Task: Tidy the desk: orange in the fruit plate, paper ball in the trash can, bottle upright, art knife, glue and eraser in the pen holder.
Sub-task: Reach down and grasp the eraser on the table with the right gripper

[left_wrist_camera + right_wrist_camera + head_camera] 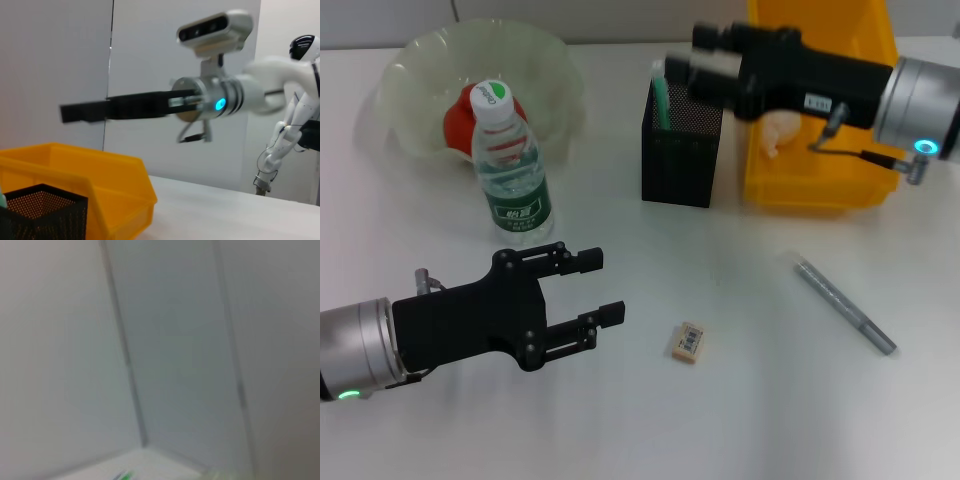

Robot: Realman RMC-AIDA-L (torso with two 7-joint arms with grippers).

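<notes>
I see the white table (740, 420) with all the things on it. The biggest thing is the yellow trash can (790, 185) at the far right. The white paper ball (778, 132) lies inside it. Next is the pale green fruit plate (410, 70) at the far left, and the orange (460, 122) sits in it.

My right pincer (672, 68) hangs above the black pen holder (678, 160), and its arm reaches over the trash can. This pincer is partly open. In the left wrist view I see it from the side, high over the trash can (75, 170) and the pen holder (45, 212).

My left pincer (605, 285) is low at the near left, over the bare table. Its fingers (582, 260) are spread apart and hold nothing.

The bottle (512, 170) stands upright, just in front of the fruit plate. The pen holder stands just beside the trash can, and a green thing (661, 92) sticks out of it.

A gray pen-like stick (843, 303) lies flat at the near right. The small tan eraser (688, 341) lies on the table between my left pincer and that stick.
</notes>
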